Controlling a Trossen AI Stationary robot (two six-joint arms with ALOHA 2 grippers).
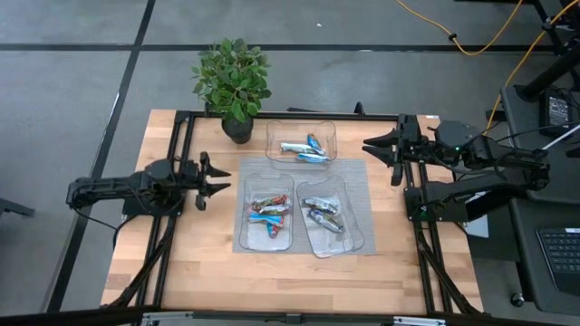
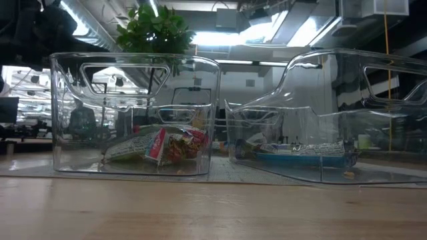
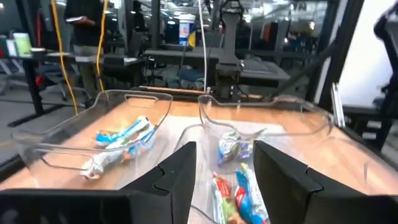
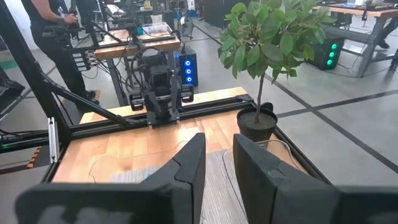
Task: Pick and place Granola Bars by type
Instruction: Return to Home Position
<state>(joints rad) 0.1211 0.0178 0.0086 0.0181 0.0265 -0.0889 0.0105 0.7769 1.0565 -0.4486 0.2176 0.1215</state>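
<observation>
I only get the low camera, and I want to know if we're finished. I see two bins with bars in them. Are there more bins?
Observer: Yes, a third bin sits beyond those two, near the plant, with bars inside.
Operator: Where are the arms? I can't see any!
Observer: Left gripper hangs open just outside the mat, holding nothing.
Operator: And the other one?
Observer: Right gripper is open too, beside the third bin, also empty.
</observation>
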